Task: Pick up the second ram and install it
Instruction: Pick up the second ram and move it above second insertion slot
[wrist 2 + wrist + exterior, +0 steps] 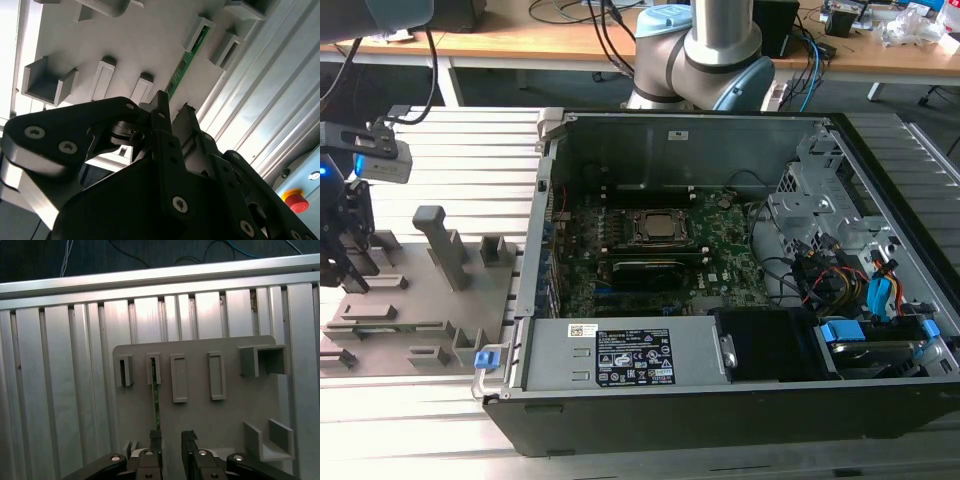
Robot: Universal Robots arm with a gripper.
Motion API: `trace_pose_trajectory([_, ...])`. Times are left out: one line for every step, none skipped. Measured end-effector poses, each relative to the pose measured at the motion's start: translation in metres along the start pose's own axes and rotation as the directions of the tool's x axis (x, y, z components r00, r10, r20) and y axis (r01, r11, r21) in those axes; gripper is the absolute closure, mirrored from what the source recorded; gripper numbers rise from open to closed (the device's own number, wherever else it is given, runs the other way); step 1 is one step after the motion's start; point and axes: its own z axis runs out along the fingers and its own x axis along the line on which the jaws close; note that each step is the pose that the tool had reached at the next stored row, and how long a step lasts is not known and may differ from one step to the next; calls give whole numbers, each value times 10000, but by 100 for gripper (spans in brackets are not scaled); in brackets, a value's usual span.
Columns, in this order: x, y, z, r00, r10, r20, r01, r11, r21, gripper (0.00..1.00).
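Observation:
The second ram [156,402] is a thin green stick standing on edge in a slot of the grey holder plate [200,420]; it also shows in the second wrist view [184,67]. My gripper [171,440] hovers just above the plate, open, with nothing between its black fingers [156,439]. The stick's near end lines up with one fingertip rather than with the gap. In the exterior view my gripper [342,262] hangs over the far left end of the plate [430,315], left of the open computer case [720,280].
Inside the case lie the green motherboard [725,260], the processor socket [655,228] and a long black module [645,268]. Grey posts [442,240] and brackets rise from the plate. Ribbed aluminium table [60,380] surrounds it. A red stop button [295,200] sits off to one side.

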Motion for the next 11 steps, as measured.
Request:
trace_pose_trajectory([2,-1,8,10000,-1,1,1,10000,0,70])
trace_pose_trajectory([5,-1,17,10000,-1,1,1,10000,0,70])
trace_pose_trajectory([6,-1,25,10000,-1,2,1,10000,1,70])
trace_pose_trajectory([7,-1,38,10000,-1,1,1,10000,0,70])
trace_pose_trajectory([7,-1,46,10000,-1,0,1,10000,0,70])
trace_pose_trajectory([7,-1,51,10000,-1,1,1,10000,-1,70])
trace_pose_trajectory([7,-1,58,10000,-1,0,1,10000,0,70])
trace_pose_trajectory([7,-1,62,10000,-1,0,1,10000,0,70])
trace_pose_trajectory([8,-1,67,10000,-1,1,1,10000,0,70])
trace_pose_trajectory([8,-1,74,10000,-1,0,1,10000,0,70])
trace_pose_trajectory([8,-1,85,10000,-1,1,1,10000,0,70])
